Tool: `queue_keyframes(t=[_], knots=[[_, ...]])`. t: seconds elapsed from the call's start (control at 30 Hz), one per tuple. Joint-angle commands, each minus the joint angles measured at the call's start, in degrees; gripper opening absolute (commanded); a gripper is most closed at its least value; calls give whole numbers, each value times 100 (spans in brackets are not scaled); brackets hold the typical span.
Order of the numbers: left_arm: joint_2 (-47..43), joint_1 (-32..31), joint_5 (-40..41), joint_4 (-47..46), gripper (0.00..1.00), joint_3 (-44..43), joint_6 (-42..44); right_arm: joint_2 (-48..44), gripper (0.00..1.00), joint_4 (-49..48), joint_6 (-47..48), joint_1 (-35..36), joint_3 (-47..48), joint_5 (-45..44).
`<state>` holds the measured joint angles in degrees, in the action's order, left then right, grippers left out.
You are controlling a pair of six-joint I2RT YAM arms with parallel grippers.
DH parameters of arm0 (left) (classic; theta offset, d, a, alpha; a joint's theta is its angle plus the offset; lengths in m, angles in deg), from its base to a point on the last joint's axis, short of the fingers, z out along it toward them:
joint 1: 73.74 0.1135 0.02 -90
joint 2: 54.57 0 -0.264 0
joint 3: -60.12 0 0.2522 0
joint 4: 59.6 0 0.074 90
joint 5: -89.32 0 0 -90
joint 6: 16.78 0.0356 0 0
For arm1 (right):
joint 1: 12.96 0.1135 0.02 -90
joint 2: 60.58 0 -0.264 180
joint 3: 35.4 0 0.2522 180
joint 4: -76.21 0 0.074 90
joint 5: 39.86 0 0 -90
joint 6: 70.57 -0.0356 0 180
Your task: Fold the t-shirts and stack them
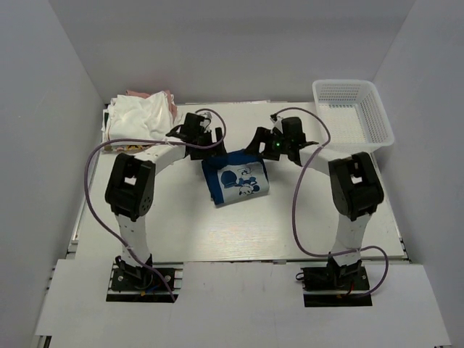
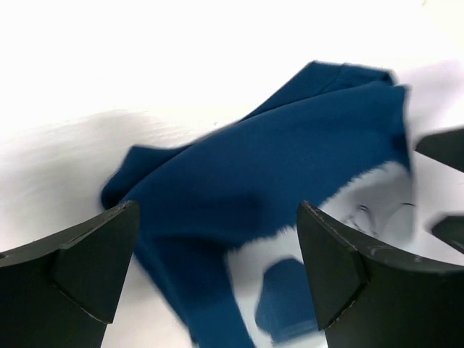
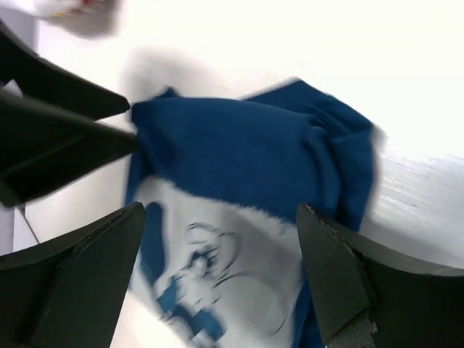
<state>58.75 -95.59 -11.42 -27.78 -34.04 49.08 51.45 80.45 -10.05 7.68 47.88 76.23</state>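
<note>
Lying where, the navy t-shirt [image 1: 235, 181]?

It is lying folded on the white table [image 1: 217, 239], cartoon print facing up. I am taking it as my landmark.

What is surrounding it?

Pale grey walls [image 1: 43, 109] are closing in the table to the left, to the right and beyond the shirt. A white mesh basket [image 1: 353, 114] is sitting well apart from the shirt, to its far right at the table's corner. A heap of white and pink t-shirts [image 1: 141, 116] is resting to its far left, near the back wall.

And the pincers?

The left gripper [image 2: 217, 210] is hovering over the shirt's far-left edge, its fingers standing wide apart and gripping nothing. The right gripper [image 3: 221, 209] is hovering over the far-right edge, likewise spread and empty. Both wrist cameras are looking down between dark fingers onto blue cloth and pale print.

Is the surface showing anything else?

Purple cables [image 1: 296, 210] are looping from each arm over the bare white board on the near side of the shirt.
</note>
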Motion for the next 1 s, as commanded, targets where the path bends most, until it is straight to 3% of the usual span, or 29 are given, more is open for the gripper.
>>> queue_keyframes(t=[0.0, 0.2, 0.33, 0.4, 0.57, 0.77, 0.97], knots=[[-1091, 40, 590, 312, 99, -135, -133, -1032, 90, 231, 600, 62, -182, 1], [-2041, -126, 276, -3, 99, 1306, -652, -1772, 90, -427, 277, 142, -1361, 1019], [-2244, -311, -1981, -1820, 99, 2439, -1170, -1913, 90, -1270, -347, 159, -2413, 1827], [-2244, -512, -2483, -2733, 99, 2932, -1225, -1843, 90, -1859, -532, 185, -2609, 1961], [-1726, -768, -2906, -3274, 99, 3399, -1277, -1184, 90, -2932, -1122, 89, -3172, 2182], [-1479, -645, -2373, -2564, 99, 3830, -953, -752, 90, -2468, -841, -42, -3172, 1787], [-1752, -593, -1002, -1088, 99, 3620, -460, -910, 90, -1809, -490, -245, -3251, 1163]])
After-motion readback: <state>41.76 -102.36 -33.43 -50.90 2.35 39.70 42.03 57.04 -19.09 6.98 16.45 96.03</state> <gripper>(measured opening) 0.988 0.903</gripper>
